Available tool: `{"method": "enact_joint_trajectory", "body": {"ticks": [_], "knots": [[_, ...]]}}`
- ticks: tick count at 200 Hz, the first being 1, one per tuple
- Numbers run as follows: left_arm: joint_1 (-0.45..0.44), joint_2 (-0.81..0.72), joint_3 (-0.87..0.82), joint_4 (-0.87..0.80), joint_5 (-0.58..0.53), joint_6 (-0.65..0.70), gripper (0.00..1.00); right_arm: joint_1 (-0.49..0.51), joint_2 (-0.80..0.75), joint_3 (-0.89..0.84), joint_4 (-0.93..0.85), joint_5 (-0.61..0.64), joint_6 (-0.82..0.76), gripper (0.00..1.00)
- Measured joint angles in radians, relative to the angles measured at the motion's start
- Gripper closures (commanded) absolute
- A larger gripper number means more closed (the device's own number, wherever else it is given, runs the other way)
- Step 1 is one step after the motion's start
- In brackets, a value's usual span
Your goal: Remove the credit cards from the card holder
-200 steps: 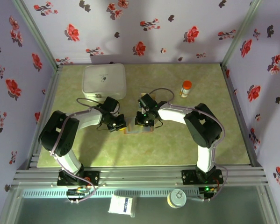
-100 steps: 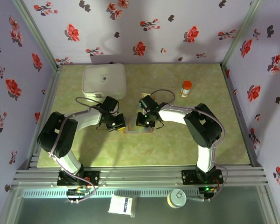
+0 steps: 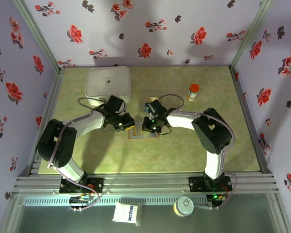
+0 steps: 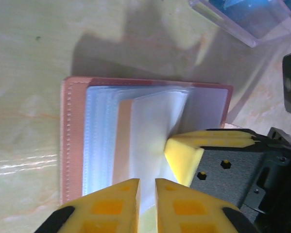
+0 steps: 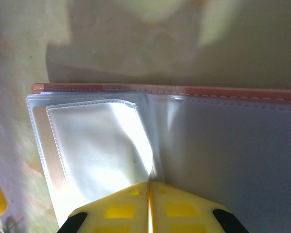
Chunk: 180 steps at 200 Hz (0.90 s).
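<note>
The card holder [image 3: 143,135] lies open on the table between both grippers, with a tan-brown leather rim [image 4: 72,136] and clear sleeves fanned up. My right gripper [image 5: 149,187] is shut on a sleeve at the holder's fold [image 5: 232,91]; its yellow finger [image 4: 184,154] rests on the sleeves. My left gripper [image 4: 146,187] hovers at the near edge of the sleeves, its jaws a narrow gap apart, over a raised sleeve. An orange-tan strip [image 4: 122,141] shows through the sleeves, perhaps a card. Blue cards [image 4: 252,9] lie in the clear tray [image 4: 218,17].
A white rounded box [image 3: 108,83] stands at the back left. An orange-capped bottle [image 3: 193,91] is at the back right. The clear tray sits just behind the holder, close to the right arm [image 3: 184,119].
My left gripper has risen a little at the holder's left edge. The right gripper has stayed on the sleeves, shifting only slightly.
</note>
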Motion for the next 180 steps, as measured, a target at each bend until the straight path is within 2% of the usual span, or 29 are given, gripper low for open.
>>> {"method": "enact_joint_trajectory", "body": {"ticks": [40,85,136,180], "knots": [[-0.009,0.056,0.007,0.024,0.013,-0.006,0.75,-0.015,-0.006,-0.029,0.045,-0.031,0.020,0.89],[-0.009,0.094,0.007,0.027,0.013,-0.006,0.74,-0.031,-0.009,-0.056,0.091,-0.063,0.043,0.89],[-0.009,0.102,0.007,0.037,0.017,-0.014,0.75,-0.038,-0.015,-0.075,0.121,-0.082,0.053,0.89],[-0.013,0.106,0.019,0.050,0.035,-0.021,0.82,-0.038,-0.019,-0.077,0.124,-0.084,0.060,0.89]]}}
